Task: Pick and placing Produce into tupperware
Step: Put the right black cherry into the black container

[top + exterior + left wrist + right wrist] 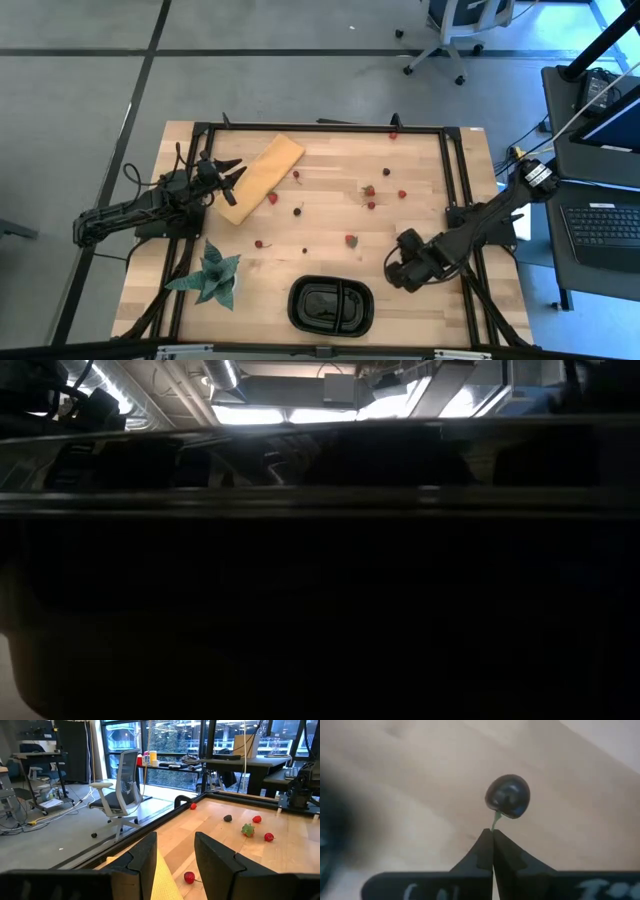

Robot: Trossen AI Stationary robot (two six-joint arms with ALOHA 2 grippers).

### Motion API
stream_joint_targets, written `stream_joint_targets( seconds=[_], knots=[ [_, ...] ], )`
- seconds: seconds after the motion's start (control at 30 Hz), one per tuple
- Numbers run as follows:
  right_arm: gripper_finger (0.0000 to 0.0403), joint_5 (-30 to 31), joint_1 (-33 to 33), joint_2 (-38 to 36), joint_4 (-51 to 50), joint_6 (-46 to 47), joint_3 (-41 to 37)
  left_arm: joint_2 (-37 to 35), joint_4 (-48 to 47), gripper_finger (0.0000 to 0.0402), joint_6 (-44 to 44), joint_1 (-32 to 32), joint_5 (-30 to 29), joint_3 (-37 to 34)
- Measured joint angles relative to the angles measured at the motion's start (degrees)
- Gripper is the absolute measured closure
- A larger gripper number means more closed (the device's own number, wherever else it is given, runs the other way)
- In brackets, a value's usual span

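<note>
The tupperware, a black glossy tray [330,303], stands at the table's near edge. Small red and dark produce lies scattered over the wood, among it a strawberry [352,240] and a dark berry [298,211]. My right gripper [398,270] hovers to the right of the tray, pointing down, shut on the stem of a dark round berry [508,796]. My left gripper [238,172] waits level and open over the folded yellow cloth at the far left, with nothing between its fingers [145,855]. My right gripper pinches the berry's thin green stem [496,819] between the very tips of its two fingers [485,845], which come from above, pointing down. The berry hangs just past the fingertips on the stem, over the blurred wood.
A green spiky plant [212,277] stands left of the tray. A black frame [320,127] runs round the table. More red berries [189,877] lie beyond the left fingers. In the low view a dark glossy wall [320,610] fills nearly everything.
</note>
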Motion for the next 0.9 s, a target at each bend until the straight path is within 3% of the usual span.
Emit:
stream_joint_targets(
  seconds=[0.2, 0.37, 0.63, 0.9],
  knots=[
    [0.0402, 8.1, -0.1, 1.1, 5.9, -16.1, 9.1, 0.0, 0.0, 0.0276, -0.3, 0.0, 0.0, 0.0],
    [0.0403, 8.7, -2.5, 8.0, 6.4, -29.0, 18.7, 0.0, 0.0, 0.0276, -0.3, 0.0, 0.0, 0.0],
    [0.0403, -0.7, -7.5, 23.5, 5.0, -49.3, 37.7, 0.0, 0.0, 0.0276, -0.3, 0.0, 0.0, 0.0],
    [0.0403, -6.6, -11.0, 31.3, 0.2, -58.6, 48.9, 0.0, 0.0, 0.0276, -0.4, 0.0, 0.0, 0.0]
  ],
)
